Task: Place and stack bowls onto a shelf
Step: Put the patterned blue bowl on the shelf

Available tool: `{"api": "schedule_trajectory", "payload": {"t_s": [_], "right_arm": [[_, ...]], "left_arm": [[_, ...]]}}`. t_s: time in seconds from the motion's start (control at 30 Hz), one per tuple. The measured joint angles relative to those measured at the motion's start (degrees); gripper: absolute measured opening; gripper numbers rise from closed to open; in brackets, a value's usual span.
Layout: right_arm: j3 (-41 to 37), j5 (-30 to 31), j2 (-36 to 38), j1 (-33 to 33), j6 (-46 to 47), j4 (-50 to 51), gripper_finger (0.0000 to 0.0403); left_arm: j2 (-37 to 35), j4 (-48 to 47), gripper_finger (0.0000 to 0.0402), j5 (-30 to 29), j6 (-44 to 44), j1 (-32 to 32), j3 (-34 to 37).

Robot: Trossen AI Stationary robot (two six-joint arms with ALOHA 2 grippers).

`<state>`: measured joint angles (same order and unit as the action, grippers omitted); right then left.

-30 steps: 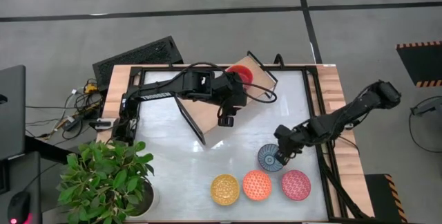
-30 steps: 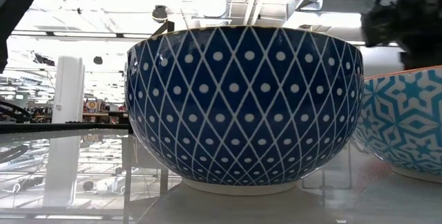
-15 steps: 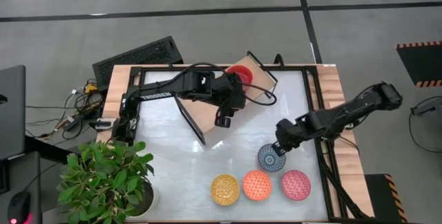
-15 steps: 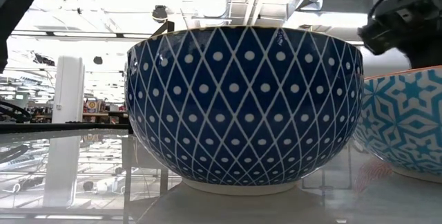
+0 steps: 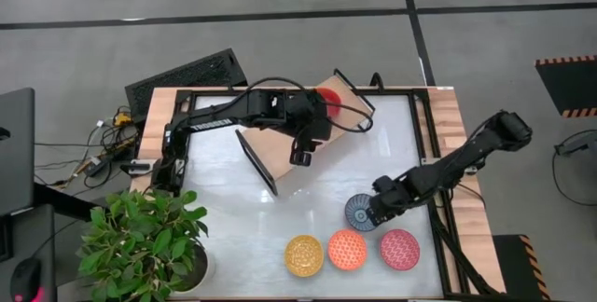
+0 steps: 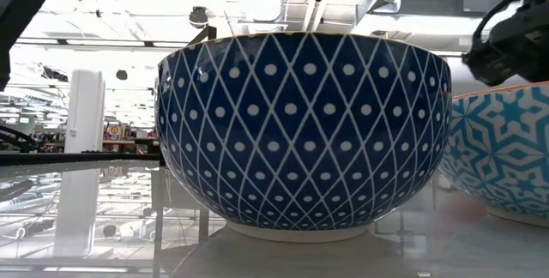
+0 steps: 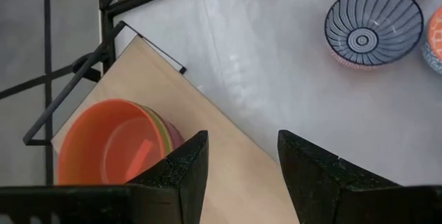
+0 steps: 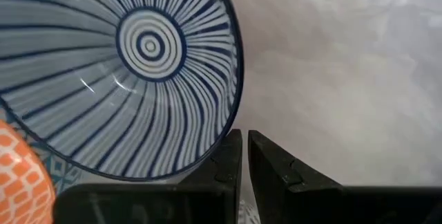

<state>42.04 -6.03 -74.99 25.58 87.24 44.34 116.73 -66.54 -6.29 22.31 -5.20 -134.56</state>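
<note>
The blue-white striped bowl (image 5: 359, 212) (image 8: 124, 65) sits upright on the white tabletop. My right gripper (image 5: 377, 211) (image 8: 242, 156) is shut at its right side. Yellow (image 5: 304, 254), orange (image 5: 347, 249) and pink (image 5: 399, 249) bowls stand in a row near the near edge. The red-orange bowl (image 5: 326, 100) (image 7: 110, 148) tops a stack on the light-wood shelf board (image 5: 273, 156) (image 7: 214, 124). My left gripper (image 5: 300, 155) (image 7: 238, 169) hangs open above that board, beside the stack, holding nothing. My right gripper comes slanting down from the table's right with its fingers shut. The outer side of one finger (image 8: 226, 156) meets the blue-white bowl's rim (image 8: 233, 117) on the bowl's right side. The bowl stays upright on the table.
A potted plant (image 5: 140, 241) crowds the near left corner. A black perforated box lies past the far left edge. Black frame rails (image 5: 431, 144) border the table. In the low view a dark-blue diamond-patterned bowl (image 6: 304, 132) fills the picture, with a light-blue one (image 6: 502, 154) beside it.
My right gripper has moved toward the near edge and down, from over the blue-white bowl's far rim to its right side. The bowl has slid slightly toward the table's left.
</note>
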Motion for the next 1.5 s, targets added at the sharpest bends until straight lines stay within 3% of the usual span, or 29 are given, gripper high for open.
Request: {"api": "schedule_trajectory", "payload": {"t_s": [0.3, 0.57, 0.63, 0.83, 0.93, 1.13, 1.27, 1.5], "right_arm": [[0.0, -0.1, -3.8, -9.8, -16.3, -9.2, 0.0053], [0.0, 0.4, -7.2, -21.1, -35.4, -24.6, 0.0053], [0.1, 1.5, -6.5, -23.3, -37.5, -23.7, 0.0053], [2.9, 3.5, 3.8, -27.0, -38.5, -11.4, 0.0053], [3.4, 3.8, 10.8, -26.6, -38.7, -5.7, 0.0053], [3.4, 8.0, 23.7, -24.7, -35.3, 0.6, 0.0053], [3.5, 10.3, 30.1, -23.2, -33.7, 0.4, 0.0053], [3.5, 11.9, 35.2, -22.2, -33.7, 1.7, 0.0053]], "left_arm": [[0.0, -0.2, 0.0160, 3.7, 1.2, -1.8, 0.0], [0.0, -1.3, 0.0160, 7.0, 4.1, -2.7, 0.0], [0.0, -2.7, 0.0160, 9.5, 4.6, -2.7, 0.0], [0.0, -8.9, 0.0160, 21.1, 3.4, -1.5, 0.0], [0.0, -8.9, 0.0160, 24.1, 3.3, 0.1, 0.0], [0.5, -6.8, 0.0160, 20.6, 11.6, 5.8, 1.0], [0.6, 1.0, 0.0160, 17.6, 15.7, 9.6, 7.0], [0.6, 12.0, 0.0160, 16.3, 16.7, 12.1, 19.2]]}}
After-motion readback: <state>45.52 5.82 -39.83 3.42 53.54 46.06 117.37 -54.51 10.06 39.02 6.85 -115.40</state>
